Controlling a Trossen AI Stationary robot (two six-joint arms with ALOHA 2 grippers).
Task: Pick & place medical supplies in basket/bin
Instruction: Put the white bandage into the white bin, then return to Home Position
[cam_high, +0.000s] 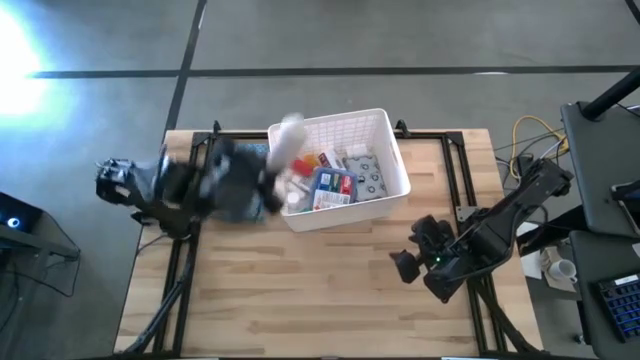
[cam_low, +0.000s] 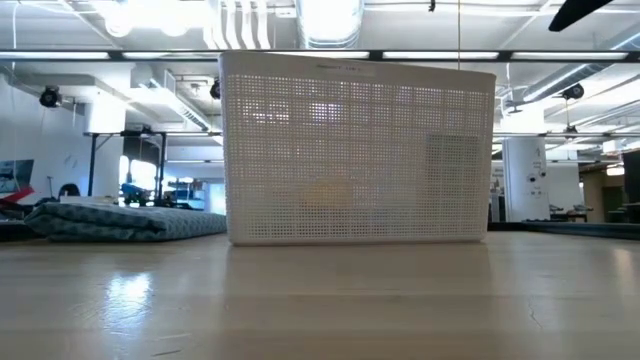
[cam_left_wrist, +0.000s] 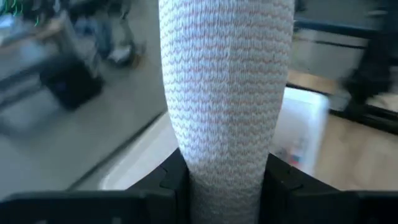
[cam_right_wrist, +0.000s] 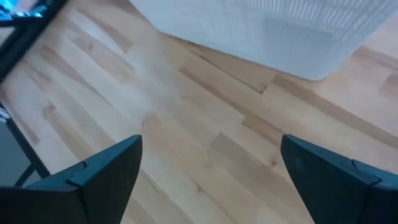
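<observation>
gripping: left gripper (cam_high: 268, 178) pinches white gauze roll (cam_high: 285, 140) over basket (cam_high: 398, 150) rim at 9 o'clock
right gripper (cam_high: 408, 250): spread, bare worktop (cam_high: 330, 290) around

left arm (cam_high: 180, 185): dark, blurred | right arm (cam_high: 500, 225): black, jointed, small green light, perhaps an LED
</observation>
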